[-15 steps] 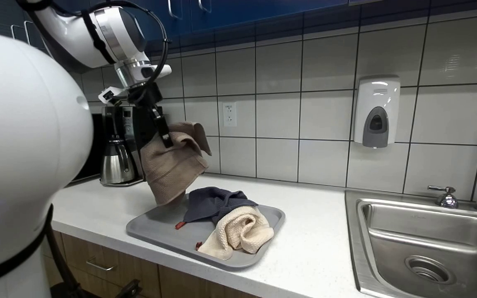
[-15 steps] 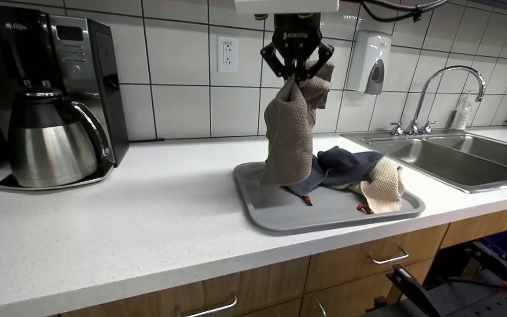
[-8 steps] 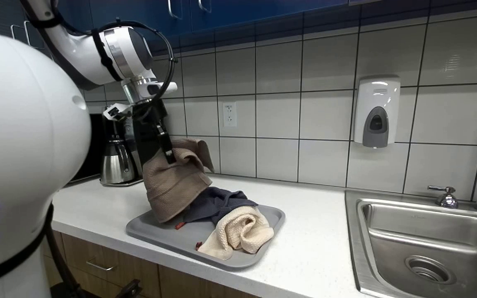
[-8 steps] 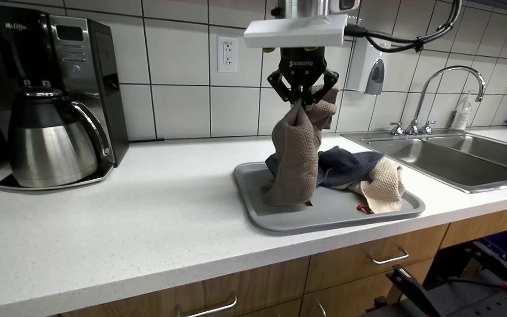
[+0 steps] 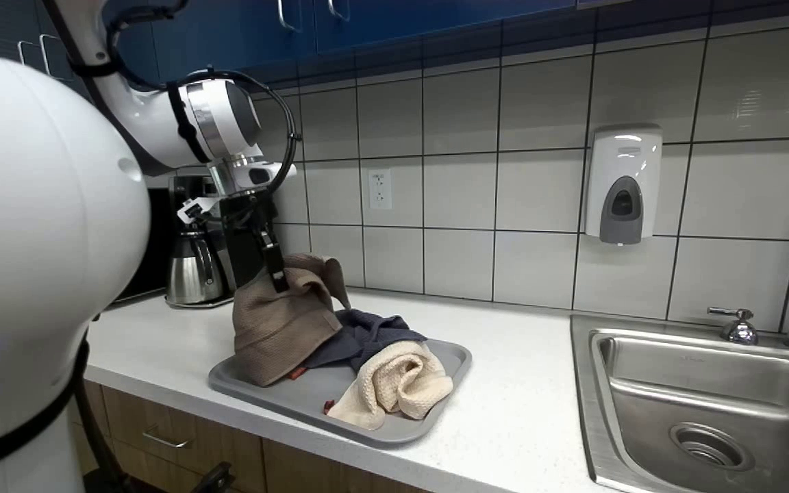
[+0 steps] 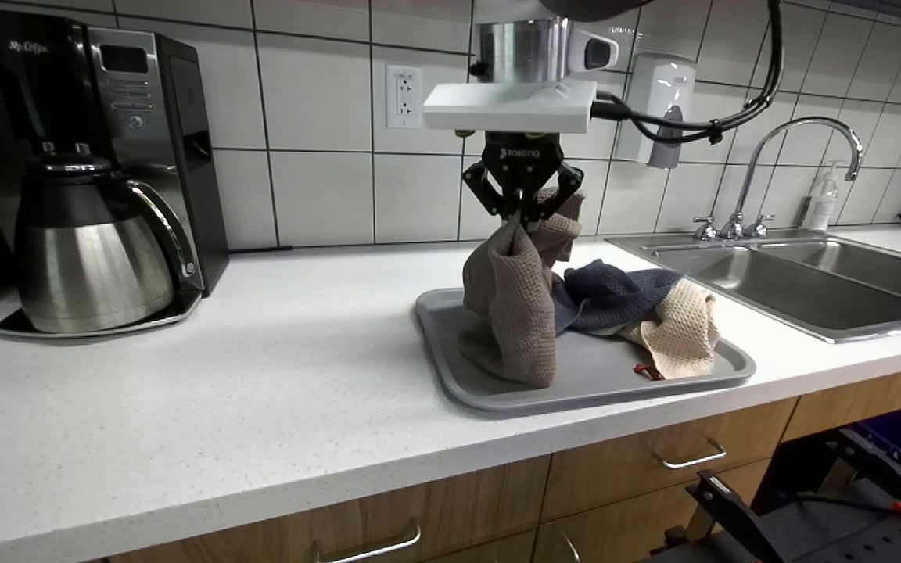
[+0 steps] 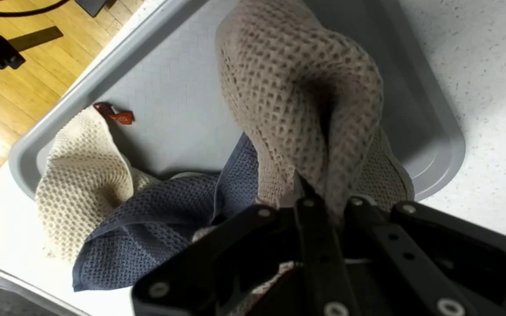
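I am holding the brown towel (image 6: pixel 523 313) over the gray tray (image 6: pixel 593 367), and it is hanging in folds from my gripper (image 6: pixel 522 219). The two fingers (image 5: pixel 275 267) are standing pressed together with only the cloth between them, so the towel is being pinched tightly, while a loose flap of it is sticking out behind. Its lower end is reaching down to the tray; whether it is really resting there, I cannot tell with certainty. In the wrist view it is hiding a part of the dark blue towel (image 7: pixel 156 232), which is lying crumpled on the tray. The cream towel (image 5: pixel 401 383) is lying on the tray too, touching the blue one, and some of its edge is showing from beneath the blue cloth. From its corner a small red tag (image 7: pixel 123 117) is pointing onto the tray.

The tray itself is sitting on the white counter (image 6: pixel 224 399), near the front edge. To one side of the tray, well apart from it, the coffee maker (image 6: pixel 188 172) is standing with its steel carafe (image 6: pixel 98 266). On the opposite side of the tray, the metal sink (image 5: pixel 699 400) is taking its place in the counter, with the faucet (image 6: pixel 857 151) curving above. Behind the tray the tiled wall (image 6: pixel 317 94) is rising, carrying the power outlet (image 6: pixel 404 96) and, on the tray's sink side, the white soap dispenser (image 5: pixel 624 185).
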Robot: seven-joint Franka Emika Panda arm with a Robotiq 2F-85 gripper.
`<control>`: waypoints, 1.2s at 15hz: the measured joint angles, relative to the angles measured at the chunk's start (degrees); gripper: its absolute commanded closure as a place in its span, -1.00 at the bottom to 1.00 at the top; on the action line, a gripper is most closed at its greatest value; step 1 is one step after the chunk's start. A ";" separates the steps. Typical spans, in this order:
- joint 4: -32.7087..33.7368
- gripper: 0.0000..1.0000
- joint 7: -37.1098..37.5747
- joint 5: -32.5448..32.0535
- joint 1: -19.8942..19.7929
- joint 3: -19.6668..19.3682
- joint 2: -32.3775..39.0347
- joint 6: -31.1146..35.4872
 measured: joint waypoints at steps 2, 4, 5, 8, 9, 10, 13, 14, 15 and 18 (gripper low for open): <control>0.04 0.97 0.31 -0.21 -0.05 -0.18 1.81 1.96; 0.20 0.97 0.77 -0.83 -0.09 -0.76 3.52 3.94; 0.34 0.97 1.01 -1.36 -0.11 -1.17 4.30 4.85; 1.20 0.97 1.27 -2.54 -0.11 -2.34 6.60 7.02; 1.59 0.97 1.27 -2.65 -0.11 -2.62 7.44 7.55; 1.97 0.97 1.27 -2.68 -0.08 -2.90 8.40 8.15; 3.45 0.37 1.27 -2.68 0.35 -3.58 11.33 9.41; 4.07 0.35 1.27 -2.68 0.67 -3.71 12.18 9.61; 4.68 0.21 1.27 -2.66 1.02 -3.75 12.89 9.74; 6.23 -0.21 1.27 -2.66 2.48 -3.88 14.21 10.31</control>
